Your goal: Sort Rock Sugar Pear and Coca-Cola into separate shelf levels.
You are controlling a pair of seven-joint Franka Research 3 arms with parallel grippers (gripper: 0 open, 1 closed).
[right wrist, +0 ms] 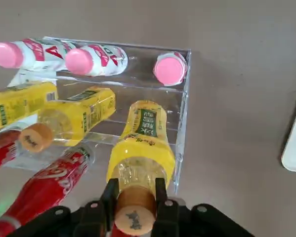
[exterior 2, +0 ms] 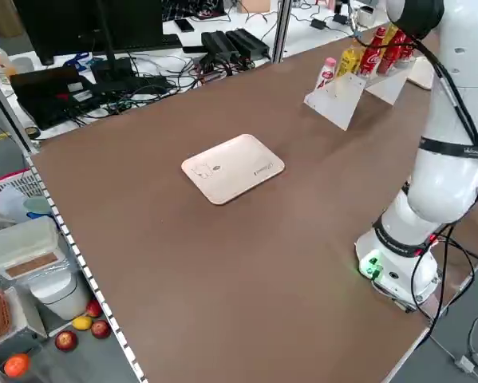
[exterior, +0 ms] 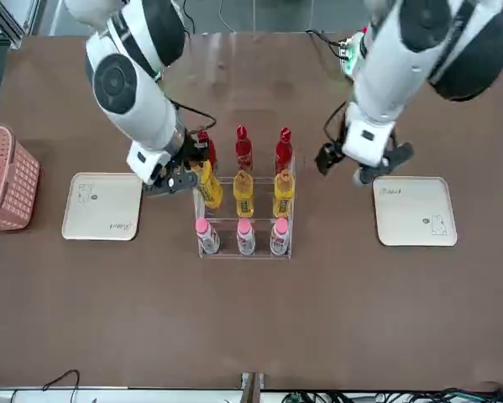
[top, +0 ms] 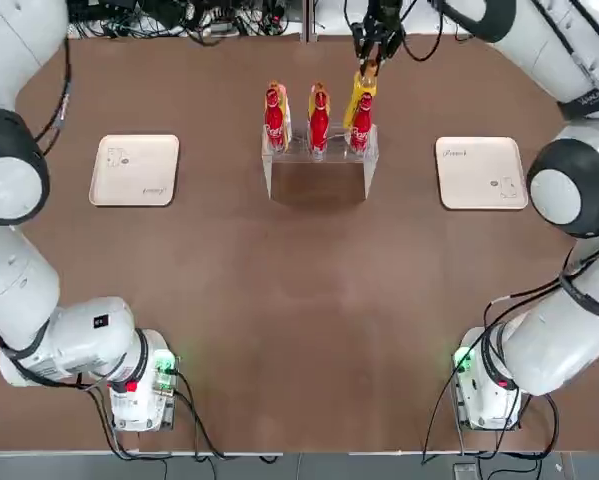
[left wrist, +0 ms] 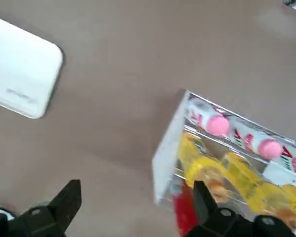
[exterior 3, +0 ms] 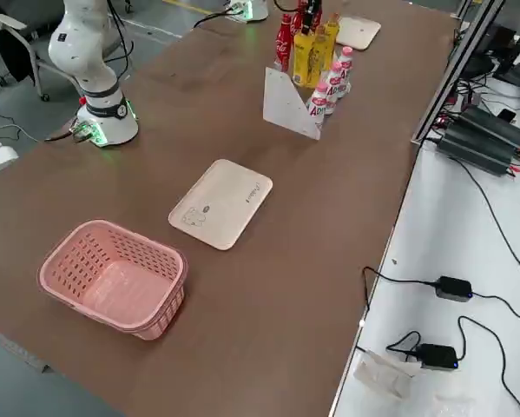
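Yellow bottle (right wrist: pixel 140 148) is gripped by its orange cap in the closed right gripper (right wrist: pixel 134 205), its long axis tilted toward the clear stand's (exterior: pixel 291 227) middle level, while farther off the left gripper (exterior: pixel 364 164) hangs open beside the stand.

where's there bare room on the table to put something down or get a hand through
Free: the wide brown stretch between the acrylic stand and the arm bases, and both white trays. Crowded: the stand, full of bottles, with the right gripper shut on a Rock Sugar Pear bottle and the open left gripper beside it.
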